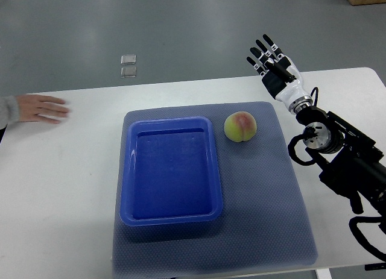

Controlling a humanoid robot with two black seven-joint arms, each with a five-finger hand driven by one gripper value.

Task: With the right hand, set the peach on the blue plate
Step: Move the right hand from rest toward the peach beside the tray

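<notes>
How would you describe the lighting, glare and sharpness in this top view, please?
Top view: even, soft overhead light; the glossy blue plastic plate shows faint sheen; the yellow-pink peach casts almost no shadow; the person's hand at left looks slightly blurred; the right hand is sharp.

A single overhead camera looks steeply down from the robot's side of the white table (60,188), taking in the grey mat (265,194), the table's far edge and the floor (181,26) beyond.

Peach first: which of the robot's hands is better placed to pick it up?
Right. The right hand, fingers open, hovers just beyond the peach, on its side of the blue plate. No left robot hand shows.
</notes>
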